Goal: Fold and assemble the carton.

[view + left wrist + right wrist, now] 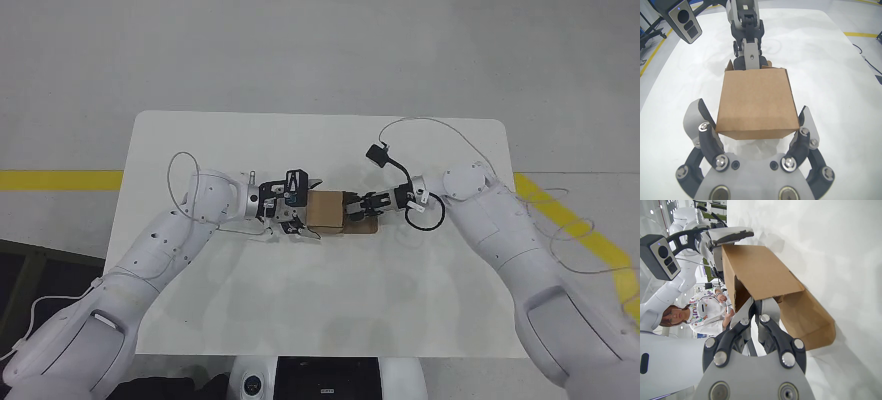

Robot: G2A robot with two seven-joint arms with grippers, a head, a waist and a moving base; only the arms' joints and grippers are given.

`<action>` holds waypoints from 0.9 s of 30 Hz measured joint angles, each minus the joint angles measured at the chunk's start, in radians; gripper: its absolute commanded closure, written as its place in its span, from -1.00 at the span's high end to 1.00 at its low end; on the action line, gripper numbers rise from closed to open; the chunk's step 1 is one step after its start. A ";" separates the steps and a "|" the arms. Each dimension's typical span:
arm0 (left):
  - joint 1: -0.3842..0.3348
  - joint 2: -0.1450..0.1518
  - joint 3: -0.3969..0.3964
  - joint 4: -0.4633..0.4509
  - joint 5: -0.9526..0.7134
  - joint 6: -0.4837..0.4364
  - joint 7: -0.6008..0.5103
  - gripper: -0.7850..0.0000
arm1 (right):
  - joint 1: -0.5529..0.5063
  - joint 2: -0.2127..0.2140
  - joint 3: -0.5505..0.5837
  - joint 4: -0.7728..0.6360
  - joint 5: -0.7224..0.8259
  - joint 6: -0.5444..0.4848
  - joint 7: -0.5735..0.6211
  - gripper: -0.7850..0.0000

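Carton (757, 102) on its side on the white surface (829, 85), caught between two sets of jaws, one at each end. The left arm (170, 250) has its jaws spread wide around the end that looks closed. There is a pad just beside each corner, touching or all but, and I can't tell whether they press, so call it a backstop, not a hold. At the far end from the left jaws, the right arm (500, 225) has its jaws narrowed to a thin slit. Their tips are tucked into the carton's open mouth, and they look to be pinching the edge of a side wall.

By my read, the body is squared up and the open end is the one in hand. A long flap (810, 323) lies out along the surface beside the right jaws, unfolded, and a small side flap (730, 66) stands up. The next move calls for the right jaws to let go, back out and push those flaps in while the left jaws brace.

Inside the carton there is bare cardboard past the right jaws' tips, and no contents that I can see.
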 measured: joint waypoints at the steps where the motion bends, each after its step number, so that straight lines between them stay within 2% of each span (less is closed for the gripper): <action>1: 0.000 0.000 0.000 0.001 0.000 0.000 0.001 1.00 | 0.002 0.000 0.003 0.009 0.004 0.000 -0.002 -1.00; 10: 0.001 0.001 -0.004 0.004 0.014 -0.005 0.007 1.00 | 0.038 0.017 0.033 0.039 -0.009 0.040 0.050 -1.00; 16: 0.003 0.001 -0.005 0.000 0.019 -0.011 0.010 1.00 | 0.050 0.029 0.051 0.048 -0.042 0.006 0.016 -1.00; 27: 0.005 0.003 -0.013 -0.006 0.027 -0.020 0.012 1.00 | 0.084 -0.008 0.023 0.110 -0.104 -0.046 -0.096 -1.00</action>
